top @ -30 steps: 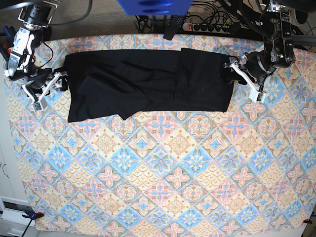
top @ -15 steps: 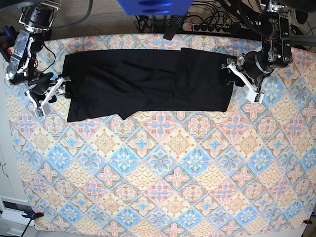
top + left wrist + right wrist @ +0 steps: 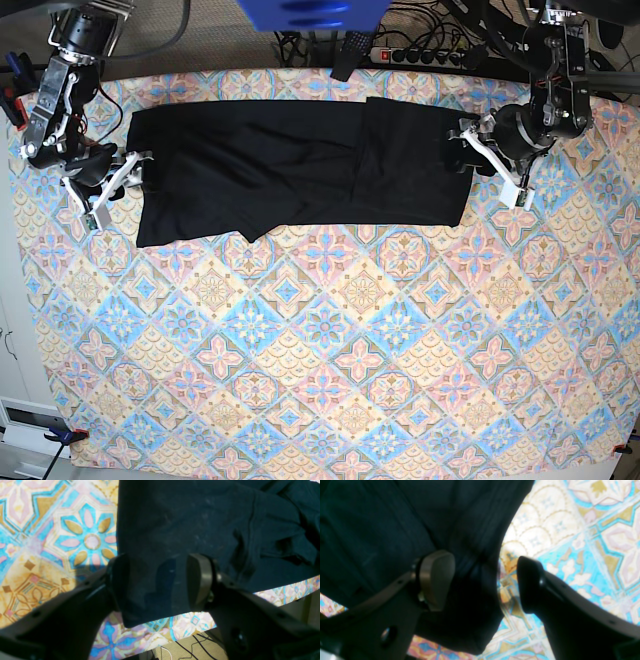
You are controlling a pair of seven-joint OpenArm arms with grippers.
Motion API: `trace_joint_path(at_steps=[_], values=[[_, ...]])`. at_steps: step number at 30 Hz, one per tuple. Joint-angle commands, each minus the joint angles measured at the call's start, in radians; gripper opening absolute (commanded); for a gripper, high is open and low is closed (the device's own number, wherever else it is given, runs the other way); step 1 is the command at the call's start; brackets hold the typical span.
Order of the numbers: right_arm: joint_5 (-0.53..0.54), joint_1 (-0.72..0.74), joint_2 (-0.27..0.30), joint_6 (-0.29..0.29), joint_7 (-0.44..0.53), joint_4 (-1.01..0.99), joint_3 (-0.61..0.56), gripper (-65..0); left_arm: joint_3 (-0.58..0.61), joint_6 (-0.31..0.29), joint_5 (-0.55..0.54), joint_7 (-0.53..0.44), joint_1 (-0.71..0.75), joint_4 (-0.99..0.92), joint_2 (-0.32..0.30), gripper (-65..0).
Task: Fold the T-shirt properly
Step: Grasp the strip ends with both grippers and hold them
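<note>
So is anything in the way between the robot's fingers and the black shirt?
Nothing visible is. The T-shirt lies flat on the patterned cloth, and both grippers, left and right, hang open right at its two ends.

Bright, even overhead view; wrist views blurred.

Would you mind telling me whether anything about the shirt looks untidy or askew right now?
Yes: the T-shirt lies as a long band, but its near edge is uneven. A flap pokes out below the edge left of centre in the base view, with diagonal creases above it, so the fold is not square.
</note>
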Motion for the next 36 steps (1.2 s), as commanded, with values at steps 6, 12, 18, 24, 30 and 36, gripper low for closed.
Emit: trace_joint_path(at_steps=[6, 12, 18, 24, 30, 36], values=[[0.012, 0.010, 0.002, 0.003, 0.012, 0.007, 0.005, -22.9, -0.005, -0.003, -0.013, -0.013, -0.005, 0.015, -0.011, -31.5], [0.012, 0.010, 0.002, 0.003, 0.010, 0.016, 0.011, -22.9, -0.005, -0.003, -0.013, -0.013, -0.005, 0.015, -0.011, -31.5], [0.012, 0.010, -0.019, 0.003, 0.010, 0.013, 0.008, -22.9, -0.005, -0.003, -0.013, -0.013, -0.005, 0.015, -0.009, -31.5], [0.011, 0.044, -0.027, 0.003, 0.015, -0.028, 0.003, -22.9, -0.005, -0.003, -0.013, -0.013, -0.005, 0.015, -0.009, -31.5], [0.009, 0.048, -0.027, 0.003, 0.037, -0.154, 0.003, -22.9, -0.005, -0.003, -0.013, -0.013, -0.005, 0.016, -0.009, -31.6], [0.009, 0.048, -0.027, 0.003, 0.070, -0.251, 0.003, -23.0, -0.005, -0.003, -0.013, -0.013, -0.005, 0.018, -0.009, -32.4]])
